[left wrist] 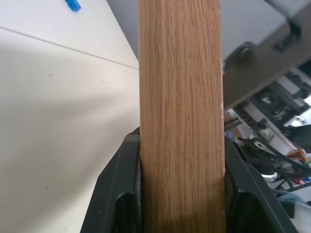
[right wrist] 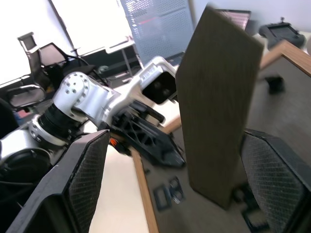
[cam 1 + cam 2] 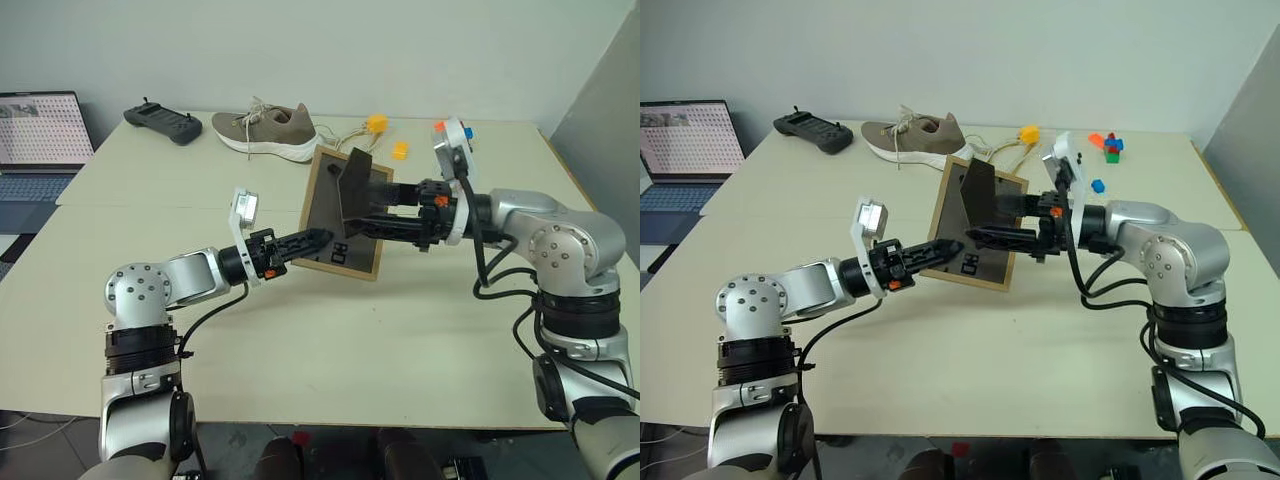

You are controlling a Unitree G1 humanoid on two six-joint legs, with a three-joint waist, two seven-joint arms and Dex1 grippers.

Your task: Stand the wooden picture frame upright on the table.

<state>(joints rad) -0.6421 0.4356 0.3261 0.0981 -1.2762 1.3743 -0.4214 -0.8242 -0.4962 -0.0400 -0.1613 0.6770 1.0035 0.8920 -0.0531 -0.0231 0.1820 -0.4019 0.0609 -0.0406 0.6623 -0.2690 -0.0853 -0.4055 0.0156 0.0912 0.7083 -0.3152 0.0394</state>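
Left wrist view is showing the left tool point(image 1: 182, 194) pinching the frame's point(image 3: 342, 215) wooden edge between both fingers point(image 1: 121, 189). From the head cameras, the frame is hanging tilted above the counter point(image 3: 330, 350), back side facing the robot, nearer than the shoe point(image 3: 268, 130) and with its top corner overlapping it in view. At the frame's back, the stand point(image 2: 216, 102) is sticking out, folded open. The right tool point(image 2: 170, 179) is sitting spread wide, one finger on either side of the stand and not gripping it.

Risks from here, as I judge them: the left tool is carrying the frame alone by one edge, so the frame could pivot or slip in that grip while lowering. If the stand is not opened far enough, or swings back once the right tool is clear, the frame would be tipping backward on the counter. Setting it down crooked could also make it topple.
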